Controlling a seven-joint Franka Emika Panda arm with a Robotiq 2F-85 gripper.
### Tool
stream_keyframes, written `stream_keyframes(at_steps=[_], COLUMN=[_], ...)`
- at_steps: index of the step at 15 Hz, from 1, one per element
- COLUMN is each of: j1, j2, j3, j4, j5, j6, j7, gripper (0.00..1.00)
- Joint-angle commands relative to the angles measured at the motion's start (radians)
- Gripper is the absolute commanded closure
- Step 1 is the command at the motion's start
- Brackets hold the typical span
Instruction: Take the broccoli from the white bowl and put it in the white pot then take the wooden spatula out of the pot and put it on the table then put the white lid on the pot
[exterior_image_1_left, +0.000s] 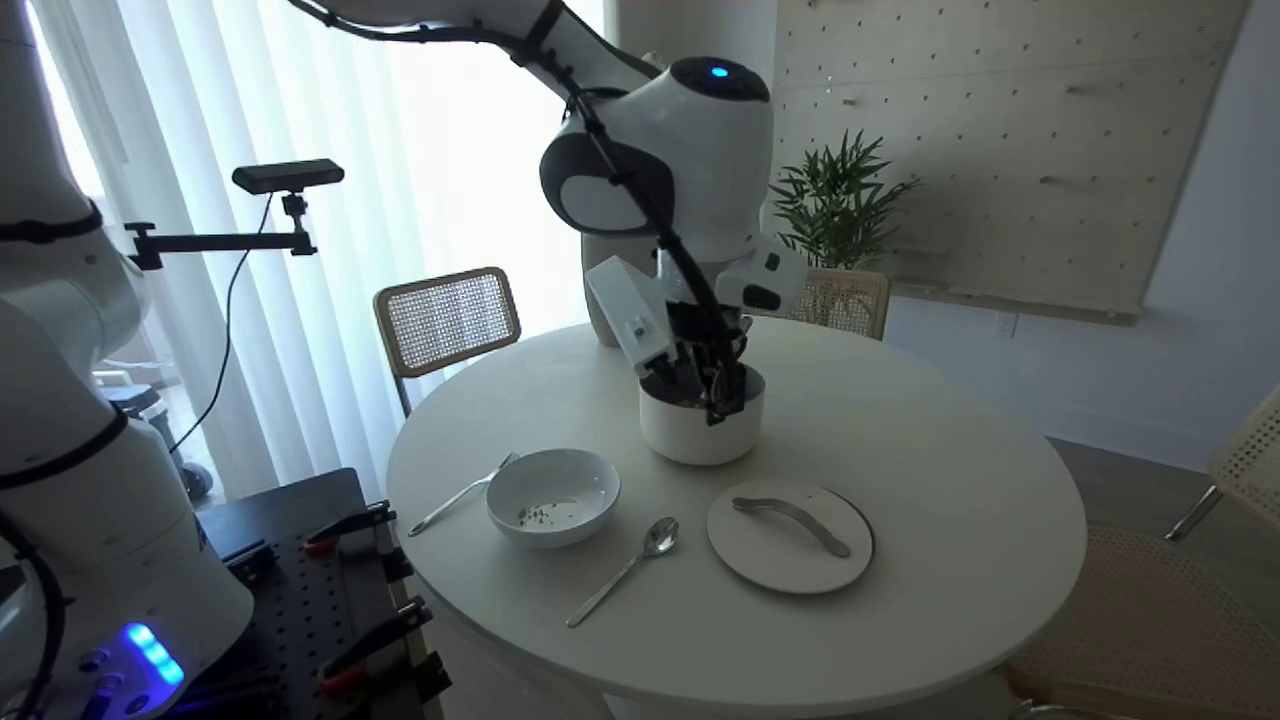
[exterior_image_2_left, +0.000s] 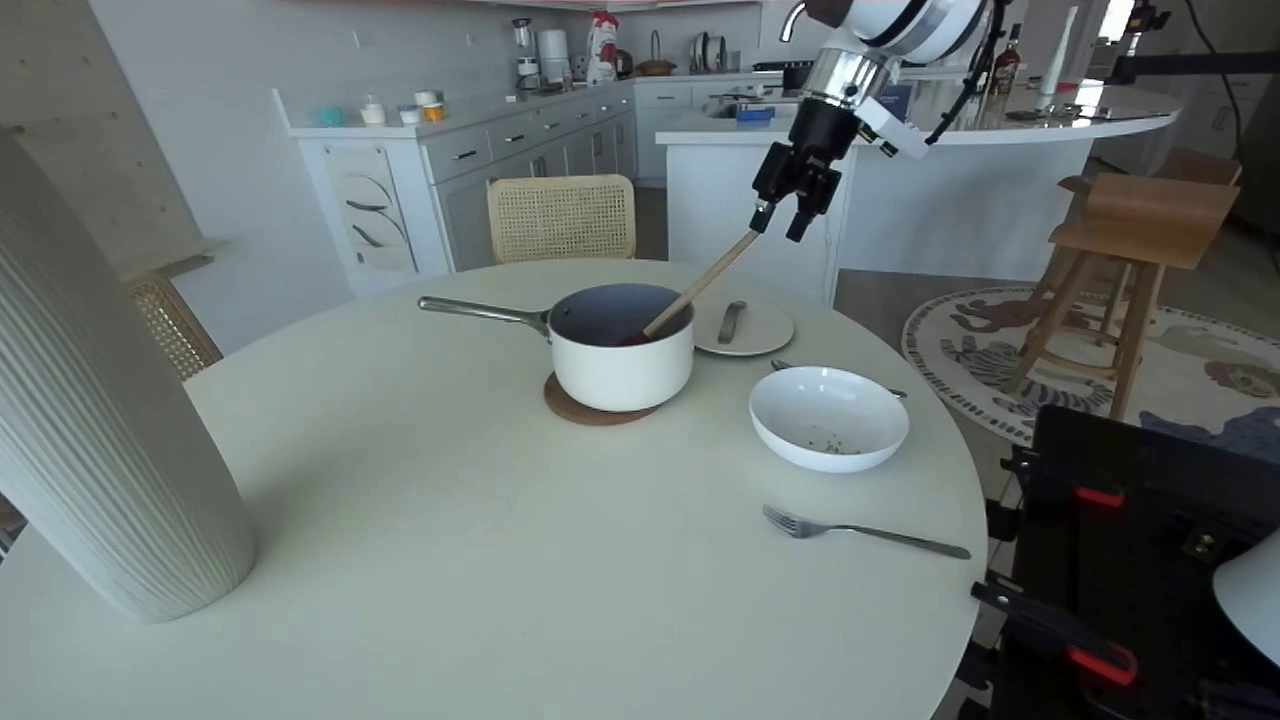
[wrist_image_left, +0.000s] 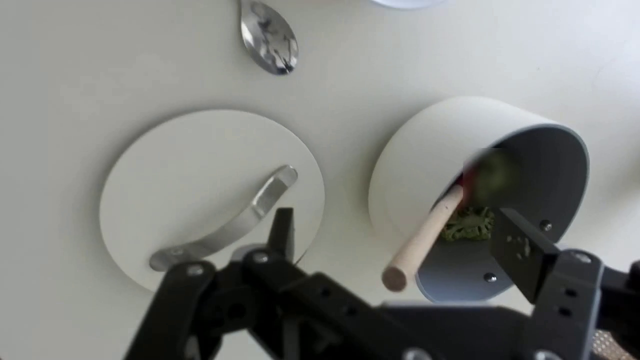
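Broccoli (wrist_image_left: 472, 226) lies in the white pot (exterior_image_2_left: 620, 375), the wooden spatula (wrist_image_left: 426, 235) leans over the rim toward my widely spread gripper (exterior_image_2_left: 781, 225), and the white lid (wrist_image_left: 205, 190) rests nearby.

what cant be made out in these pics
Broccoli: wrist view, partly behind the gripper; a green patch beside it is blurred.
Wooden spatula: far end blurred in the wrist view, partly hidden by the white pot in an exterior view.
White bowl: wrist view, mostly cut off by the top edge.
Specks in the bowl: both exterior views, too small to identify.
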Motion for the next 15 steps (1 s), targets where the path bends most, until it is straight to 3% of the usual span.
stream_keyframes(at_steps=[1, 6, 15], j1=[-0.026, -0.029, -0.016], j2=[-0.11, -0.172, -0.209], j3=[-0.021, -0.062, -0.089], j4=[-0.133, -0.194, -0.202], j5=[-0.016, 0.006, 0.001], j6=[-0.004, 0.017, 0.021], j7=[-0.035, -0.086, -0.095], gripper=[0.0, 0.0, 0.0])
